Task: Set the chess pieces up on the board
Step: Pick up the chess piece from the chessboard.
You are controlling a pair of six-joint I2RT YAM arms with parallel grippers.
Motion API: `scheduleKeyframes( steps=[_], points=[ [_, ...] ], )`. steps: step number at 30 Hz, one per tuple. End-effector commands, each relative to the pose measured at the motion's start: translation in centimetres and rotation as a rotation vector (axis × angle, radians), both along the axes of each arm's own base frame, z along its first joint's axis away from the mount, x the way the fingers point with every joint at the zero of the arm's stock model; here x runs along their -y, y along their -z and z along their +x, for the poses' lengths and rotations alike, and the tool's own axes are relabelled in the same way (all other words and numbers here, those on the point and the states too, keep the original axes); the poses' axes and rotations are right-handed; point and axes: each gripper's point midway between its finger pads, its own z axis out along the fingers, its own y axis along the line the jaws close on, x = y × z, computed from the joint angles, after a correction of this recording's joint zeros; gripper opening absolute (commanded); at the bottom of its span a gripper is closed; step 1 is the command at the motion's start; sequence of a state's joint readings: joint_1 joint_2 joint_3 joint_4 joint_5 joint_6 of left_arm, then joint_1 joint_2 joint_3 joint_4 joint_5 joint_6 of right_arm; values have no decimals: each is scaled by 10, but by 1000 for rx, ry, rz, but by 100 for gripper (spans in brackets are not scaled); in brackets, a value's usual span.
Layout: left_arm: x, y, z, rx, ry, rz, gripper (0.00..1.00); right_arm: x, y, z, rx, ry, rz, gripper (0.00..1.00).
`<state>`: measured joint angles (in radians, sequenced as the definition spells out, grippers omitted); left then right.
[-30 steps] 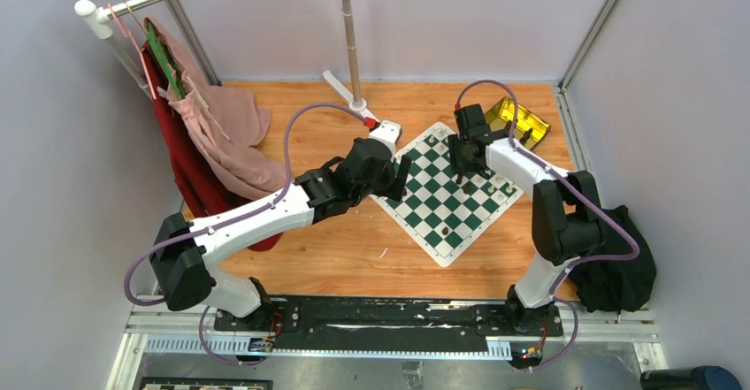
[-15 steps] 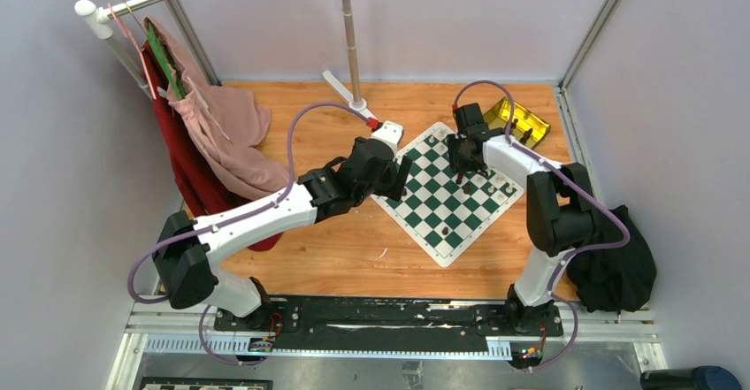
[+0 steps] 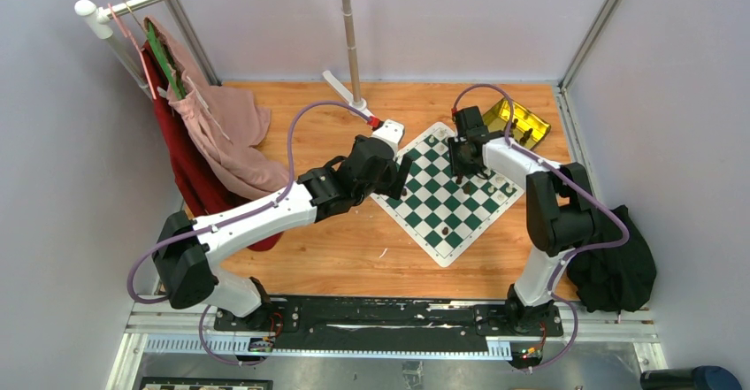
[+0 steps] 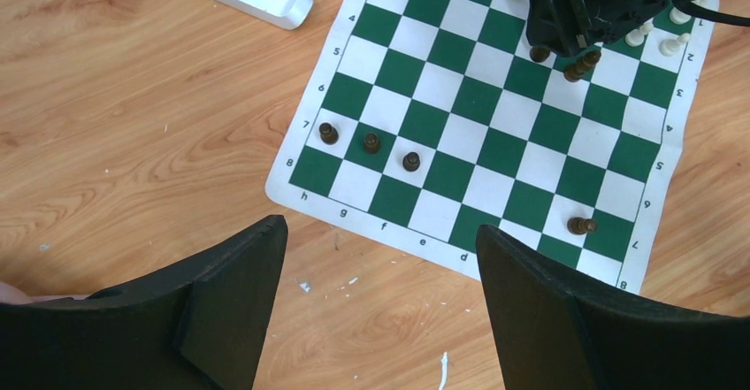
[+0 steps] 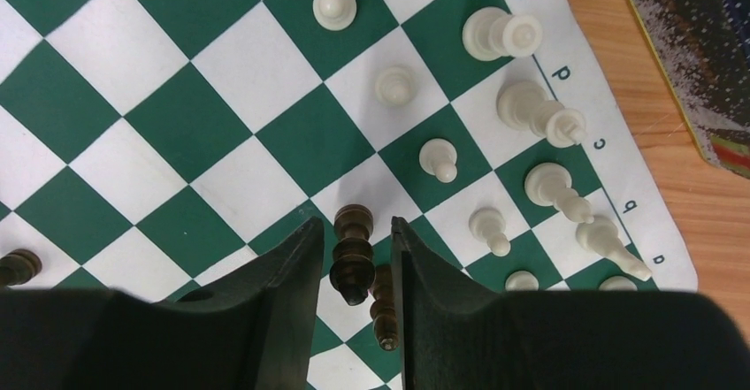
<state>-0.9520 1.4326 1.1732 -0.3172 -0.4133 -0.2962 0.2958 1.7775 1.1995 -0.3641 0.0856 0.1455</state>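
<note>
Closing in on one dark piece is what the right arm has been doing in the last second, while the rest of the scene has hardly moved. The board (image 3: 433, 200) lies turned like a diamond on the wooden table (image 3: 309, 257), between the two arms. The left gripper (image 4: 380, 231) hovers above the board's left corner, its jaws wide apart with nothing between them, and it has not shifted.

The right gripper (image 5: 355, 231) stands low over the far right part of the board, and its jaws have narrowed around a dark piece (image 5: 352, 257) that stands upright between them. From the wrist view I cannot tell if the fingers already press on it; a thin gap seems to remain on each side. A second dark piece (image 5: 383, 306) stands just beside it and may get knocked.

The white pieces (image 5: 500, 34) fill two rows at the board's right edge. Three dark pawns (image 4: 371, 142) stand in one row near the left corner, so I judge this piece is meant for the dark side.
</note>
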Motion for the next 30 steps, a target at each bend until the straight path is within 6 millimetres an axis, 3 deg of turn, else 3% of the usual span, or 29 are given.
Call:
scheduleKeyframes(
  steps=[1, 11, 19, 30],
  points=[
    [4, -9, 4, 28, -1, 1, 84, 5, 1, -8, -13, 19, 14, 36],
    [1, -12, 3, 31, 1, 3, 84, 5, 0, -11, -11, 25, 17, 25],
    [-1, -12, 1, 29, -2, 5, 84, 6, -6, -11, -2, 24, 15, 3],
    [-12, -16, -4, 35, -18, -4, 85, -11, -23, -14, 20, -20, 7, 0]
  ],
)
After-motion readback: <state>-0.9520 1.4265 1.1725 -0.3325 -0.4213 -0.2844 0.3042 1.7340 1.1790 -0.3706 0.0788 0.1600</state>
